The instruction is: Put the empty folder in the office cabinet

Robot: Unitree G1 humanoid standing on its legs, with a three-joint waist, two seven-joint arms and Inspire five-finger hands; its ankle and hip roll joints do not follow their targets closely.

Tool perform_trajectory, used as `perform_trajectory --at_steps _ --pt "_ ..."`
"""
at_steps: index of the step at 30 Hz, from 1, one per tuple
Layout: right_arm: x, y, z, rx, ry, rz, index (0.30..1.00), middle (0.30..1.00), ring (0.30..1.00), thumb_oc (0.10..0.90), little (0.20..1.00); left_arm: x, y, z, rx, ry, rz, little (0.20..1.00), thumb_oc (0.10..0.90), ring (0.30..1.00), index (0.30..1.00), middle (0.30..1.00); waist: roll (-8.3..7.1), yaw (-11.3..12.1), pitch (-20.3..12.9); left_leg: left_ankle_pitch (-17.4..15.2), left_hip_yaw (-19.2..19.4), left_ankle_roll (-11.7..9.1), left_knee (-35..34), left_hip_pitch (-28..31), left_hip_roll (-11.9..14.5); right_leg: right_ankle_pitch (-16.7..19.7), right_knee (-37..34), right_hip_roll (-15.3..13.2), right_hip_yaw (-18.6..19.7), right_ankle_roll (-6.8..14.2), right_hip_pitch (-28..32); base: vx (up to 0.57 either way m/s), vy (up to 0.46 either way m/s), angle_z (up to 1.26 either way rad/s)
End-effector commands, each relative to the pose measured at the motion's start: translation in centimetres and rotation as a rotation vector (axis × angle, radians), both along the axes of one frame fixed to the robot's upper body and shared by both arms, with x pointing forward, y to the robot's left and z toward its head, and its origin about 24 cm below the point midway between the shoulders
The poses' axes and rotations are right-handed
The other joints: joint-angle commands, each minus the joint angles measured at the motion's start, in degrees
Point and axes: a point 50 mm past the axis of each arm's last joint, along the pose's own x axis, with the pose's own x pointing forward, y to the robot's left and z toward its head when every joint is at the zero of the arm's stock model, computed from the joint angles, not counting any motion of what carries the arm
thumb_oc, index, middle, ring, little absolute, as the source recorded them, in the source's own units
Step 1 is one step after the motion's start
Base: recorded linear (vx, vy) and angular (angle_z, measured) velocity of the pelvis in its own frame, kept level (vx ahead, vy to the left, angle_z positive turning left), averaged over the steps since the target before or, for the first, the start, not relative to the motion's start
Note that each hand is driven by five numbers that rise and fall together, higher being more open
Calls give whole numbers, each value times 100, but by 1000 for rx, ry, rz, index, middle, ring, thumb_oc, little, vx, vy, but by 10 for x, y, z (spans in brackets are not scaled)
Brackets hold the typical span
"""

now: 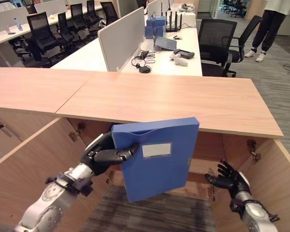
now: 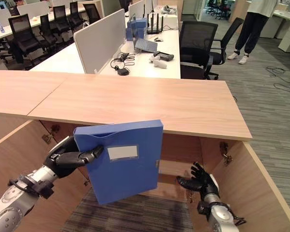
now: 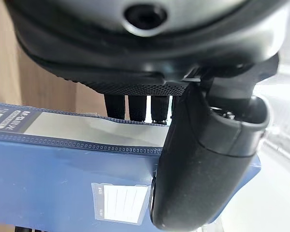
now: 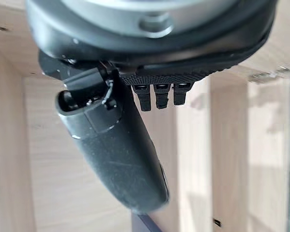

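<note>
Gripped folder (image 1: 157, 159) by its edge with left hand (image 1: 104, 154); right hand (image 1: 229, 179) spread open beside. Best kept upright, eased straight into cabinet (image 1: 275, 169).

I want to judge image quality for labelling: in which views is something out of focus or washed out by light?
In the left wrist view the left hand is soft at close range and the corner beside its thumb is washed out, while the blue folder stays fairly clear. In the right wrist view the right hand and cabinet wall are blurred. The left eye view is evenly lit, without strong glare.
</note>
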Motion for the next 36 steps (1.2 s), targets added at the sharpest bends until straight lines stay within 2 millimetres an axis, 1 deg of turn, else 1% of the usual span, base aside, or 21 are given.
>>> perform_trajectory --at_steps 1,4,8,9,10,15,16,17,18,19,22,23,25,27,29,30,36 --pt "40 -7 54 -22 -262 41 900 900 900 800 900 19 -1 69 -43 -369 -13 300 400 300 300 300 -69 -30 -91 -598 -4 -151 -6 335 129 -501 287 -187 265 350 125 0 0 0" --pt "43 -8 65 7 -317 37 900 900 900 800 900 18 4 69 -52 -379 29 300 400 300 300 300 -85 -27 -93 -609 -20 -140 -6 333 122 -513 284 -183 271 342 140 0 0 0" --pt "45 -2 72 51 -353 79 900 900 900 800 900 17 7 67 -54 -377 48 300 400 300 300 300 -101 -25 -97 -605 -34 -137 -6 323 126 -519 278 -179 271 333 144 0 0 0" --pt "47 5 80 86 -386 137 900 900 900 800 900 18 7 68 -57 -381 43 300 400 300 300 300 -113 -26 -97 -603 -36 -142 -6 320 131 -520 273 -177 268 330 145 0 0 0" --pt "47 5 80 86 -386 137 900 900 900 800 900 18 7 68 -57 -381 43 300 400 300 300 300 -113 -26 -97 -603 -36 -142 -6 320 131 -520 273 -177 268 330 145 0 0 0" --pt "51 21 93 182 -437 266 900 900 900 800 900 19 4 68 -60 -388 24 300 400 300 300 300 -130 -50 -104 -594 -45 -153 -6 322 139 -521 264 -178 256 334 147 0 0 0" --pt "51 21 94 182 -437 266 900 900 900 800 900 19 4 68 -60 -388 24 300 400 300 300 300 -129 -50 -104 -595 -46 -153 -6 323 139 -521 264 -179 256 334 148 0 0 0" --pt "53 30 99 245 -462 328 900 900 900 800 900 20 4 68 -60 -389 17 300 400 300 300 300 -137 -54 -104 -590 -39 -157 -6 320 140 -515 259 -183 259 338 139 0 0 0" --pt "54 35 102 271 -464 371 900 900 900 800 900 21 4 68 -60 -390 13 300 400 300 300 300 -140 -54 -102 -587 -40 -162 -6 317 142 -511 250 -182 258 341 138 -35 7 1" --pt "55 44 108 303 -452 484 900 900 900 800 900 22 3 67 -51 -392 -10 300 400 300 300 300 -148 -58 -102 -571 -40 -170 -6 299 148 -507 242 -182 253 344 127 0 0 0" --pt "56 49 111 323 -456 529 900 900 900 800 900 22 3 67 -47 -399 -23 300 400 300 300 300 -154 -60 -110 -570 -42 -173 -6 287 150 -504 234 -186 246 349 120 0 0 0" --pt "58 52 117 343 -481 554 900 900 900 800 900 22 1 67 -46 -404 -35 300 400 300 300 300 -155 -54 -116 -563 -37 -173 -6 281 149 -498 237 -183 243 351 115 0 0 0" --pt "59 54 120 351 -495 564 900 900 900 800 900 23 1 68 -45 -408 -36 300 400 300 300 300 -150 -52 -117 -563 -39 -172 -6 282 148 -495 237 -185 245 351 112 0 0 0" --pt "61 60 130 356 -534 598 900 900 900 800 900 23 1 68 -46 -413 -37 300 400 300 300 300 -160 -53 -128 -564 -25 -172 -6 284 144 -486 218 -187 251 353 113 0 0 0" --pt "62 61 133 356 -544 605 900 900 900 800 900 23 0 68 -47 -415 -38 300 400 300 300 300 -161 -54 -131 -562 -26 -171 -6 274 144 -482 212 -187 253 353 112 0 0 0" --pt "64 67 138 362 -566 634 900 900 900 800 900 23 -2 67 -49 -414 -47 300 400 300 300 300 -165 -53 -132 -559 -25 -166 -6 265 145 -480 208 -186 258 351 110 0 0 0" --pt "67 84 150 379 -609 717 900 900 900 800 900 23 -9 67 -43 -413 -95 300 400 300 300 300 -169 -34 -145 -558 -32 -158 -6 250 138 -469 201 -191 262 347 103 0 0 0"
